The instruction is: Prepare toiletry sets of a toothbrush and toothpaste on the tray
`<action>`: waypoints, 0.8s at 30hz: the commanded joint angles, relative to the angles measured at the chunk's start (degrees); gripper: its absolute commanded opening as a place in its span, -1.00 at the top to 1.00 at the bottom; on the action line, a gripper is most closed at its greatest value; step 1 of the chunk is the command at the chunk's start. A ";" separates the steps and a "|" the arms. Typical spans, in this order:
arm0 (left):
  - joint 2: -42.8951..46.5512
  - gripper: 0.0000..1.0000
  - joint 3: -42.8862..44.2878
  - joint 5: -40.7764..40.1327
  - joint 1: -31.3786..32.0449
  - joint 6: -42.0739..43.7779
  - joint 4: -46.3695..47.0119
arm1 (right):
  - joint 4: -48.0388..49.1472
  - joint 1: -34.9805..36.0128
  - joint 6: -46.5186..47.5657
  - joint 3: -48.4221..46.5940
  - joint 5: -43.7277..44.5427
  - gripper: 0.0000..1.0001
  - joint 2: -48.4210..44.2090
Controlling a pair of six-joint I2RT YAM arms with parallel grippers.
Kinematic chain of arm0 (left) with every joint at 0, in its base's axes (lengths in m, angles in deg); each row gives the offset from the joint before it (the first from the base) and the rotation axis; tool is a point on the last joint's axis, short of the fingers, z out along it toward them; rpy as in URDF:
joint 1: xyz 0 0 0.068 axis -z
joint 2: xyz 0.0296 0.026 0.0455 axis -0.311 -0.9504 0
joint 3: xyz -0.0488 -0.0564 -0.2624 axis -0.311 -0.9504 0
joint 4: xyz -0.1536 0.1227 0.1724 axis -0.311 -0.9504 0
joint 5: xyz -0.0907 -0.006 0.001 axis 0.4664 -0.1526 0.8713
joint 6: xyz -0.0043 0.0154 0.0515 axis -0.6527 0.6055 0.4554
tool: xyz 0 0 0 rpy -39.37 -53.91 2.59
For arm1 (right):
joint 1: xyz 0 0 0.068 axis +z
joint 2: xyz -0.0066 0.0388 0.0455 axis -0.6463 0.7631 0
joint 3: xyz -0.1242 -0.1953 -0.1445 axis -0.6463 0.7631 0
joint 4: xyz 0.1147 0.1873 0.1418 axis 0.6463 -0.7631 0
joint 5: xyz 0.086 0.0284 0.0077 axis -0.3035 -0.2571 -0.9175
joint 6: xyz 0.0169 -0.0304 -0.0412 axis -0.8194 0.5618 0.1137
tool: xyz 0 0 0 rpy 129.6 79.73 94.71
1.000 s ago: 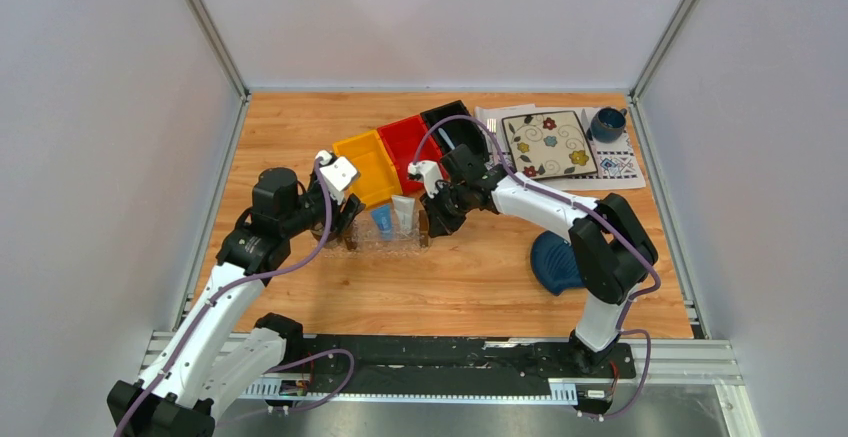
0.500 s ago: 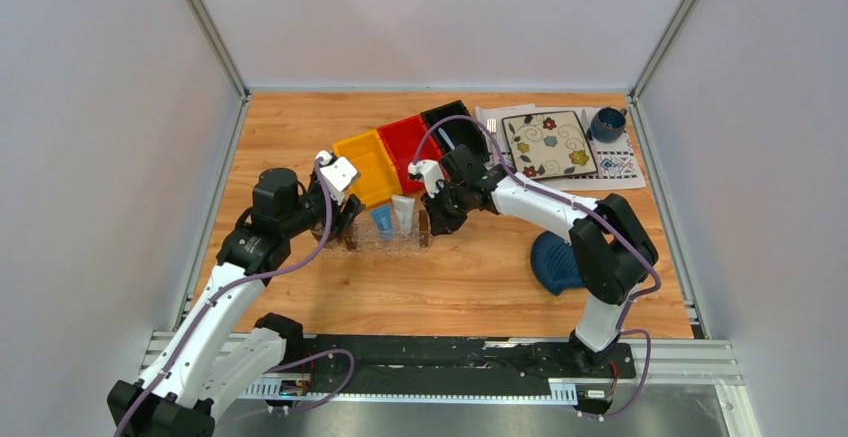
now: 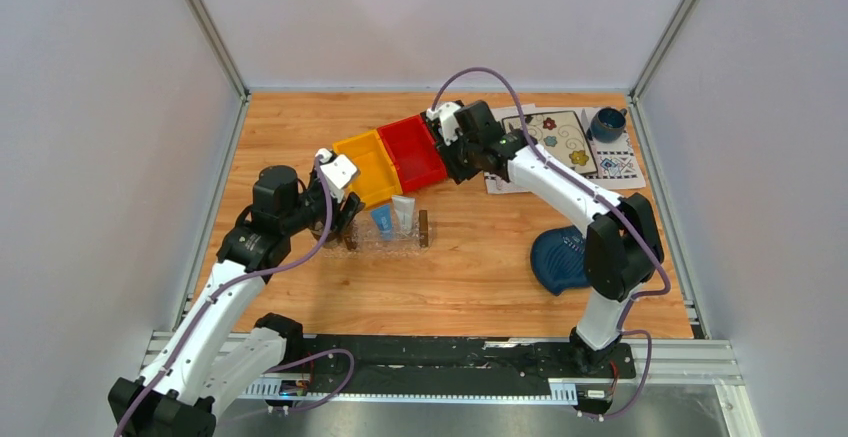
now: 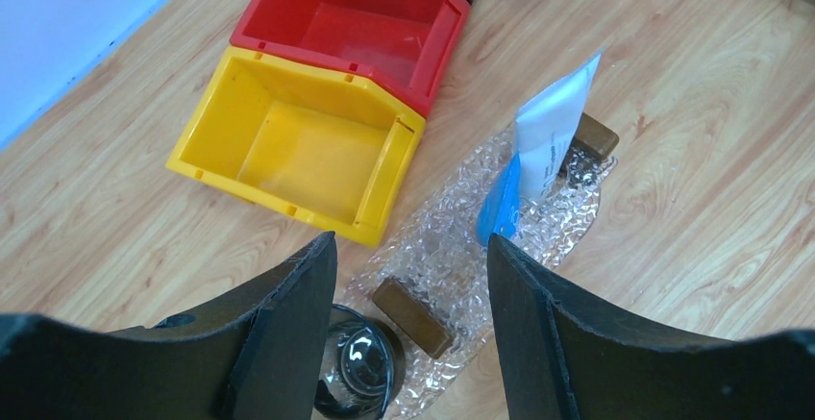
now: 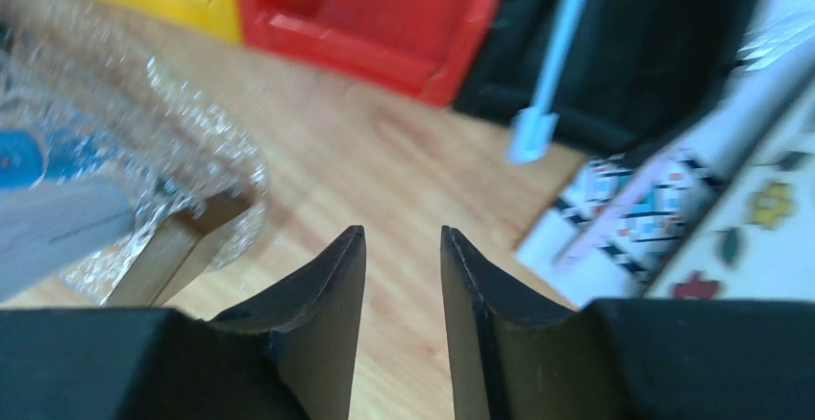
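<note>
Tray [image 3: 364, 243] left half bare; toothpaste tubes [image 3: 394, 217] occupy its right half. Yellow bin [image 3: 369, 168] and red bin [image 3: 412, 152] stand just behind, closing far side. Surface [image 3: 470, 269] on tray's near side open.

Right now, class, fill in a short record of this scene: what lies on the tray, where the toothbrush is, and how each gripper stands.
tray contents: blue toothpaste tube and white toothpaste tube, side by side
toothbrush: in the black bin, not on the tray
left gripper: open, empty, over the tray's left end
right gripper: slightly open, empty, near the black bin
sets complete: none yet, no toothbrush on the tray
</note>
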 commanded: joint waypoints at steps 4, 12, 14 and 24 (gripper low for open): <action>-1.75 -0.33 4.57 0.69 -0.72 1.05 0.25 | 0.43 -4.45 0.00 -12.50 8.62 0.19 3.73; -2.90 -0.33 6.16 0.78 -1.16 1.31 -0.28 | -1.94 -6.48 -0.97 -21.21 6.60 0.14 13.22; -3.16 -0.33 6.42 0.43 -1.25 1.22 -0.10 | -1.94 -6.57 -0.97 -22.35 6.34 0.11 14.89; -7.72 -0.33 10.99 -7.73 -1.69 -1.06 2.19 | -1.94 -6.75 -1.59 -24.21 5.63 0.12 20.26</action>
